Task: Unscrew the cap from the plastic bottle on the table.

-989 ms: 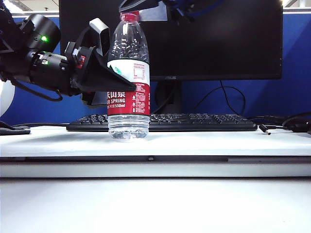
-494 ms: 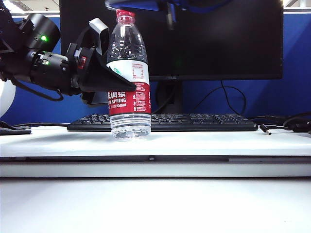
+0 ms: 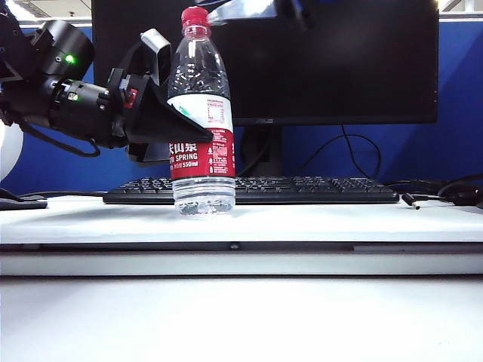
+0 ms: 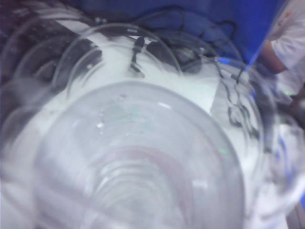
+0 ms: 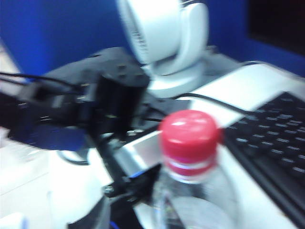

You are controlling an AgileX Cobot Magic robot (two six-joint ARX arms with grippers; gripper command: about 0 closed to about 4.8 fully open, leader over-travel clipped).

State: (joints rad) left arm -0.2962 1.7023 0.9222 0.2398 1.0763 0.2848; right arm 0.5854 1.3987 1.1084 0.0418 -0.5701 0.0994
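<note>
Since a second ago, the right gripper (image 3: 249, 9) has been lifted off the cap (image 3: 195, 16), which is now fully exposed; it is seen above and just right of the cap, at the upper edge of the exterior view. Whether its jaws are parted cannot be told. The cap (image 5: 189, 134) remains on the bottle's neck. The left gripper (image 3: 162, 113) is kept clamped on the plastic bottle (image 3: 201, 121) at label height, its jaws on either side of the body. The bottle is stood upright on the white table (image 3: 317, 222), just before a black keyboard (image 3: 302, 189) and a dark monitor (image 3: 339, 60).
</note>
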